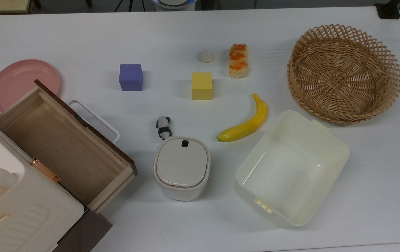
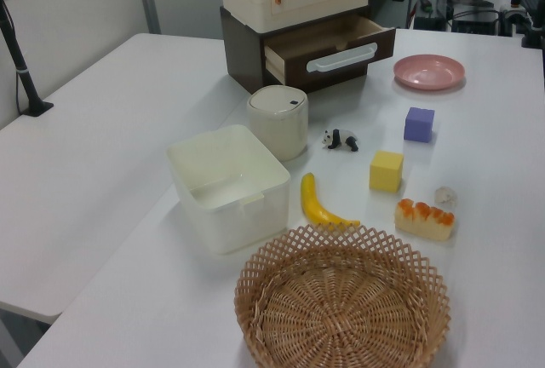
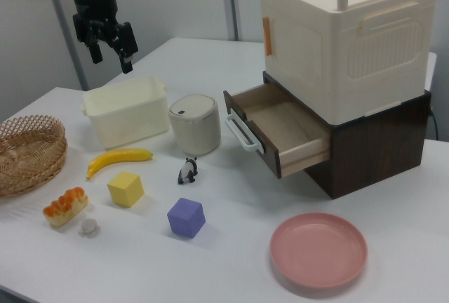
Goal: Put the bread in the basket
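So nothing's been grabbed yet, this looks like the very start. Going by the right view, the bread (image 3: pixel 64 206) sits at the near edge of the desk (image 3: pixel 231 268), just beside a little whitish ball (image 3: pixel 88 226) and close to a yellow cube (image 3: pixel 125 189). A bit further back is the basket (image 3: pixel 28 152), empty, near the bread but not touching. The claw (image 3: pixel 111 43) hangs high up, fingers spread and holding nothing. Next move, I reckon: swing over the bread, drop straight down and pinch it across its narrow sides without bumping the ball.
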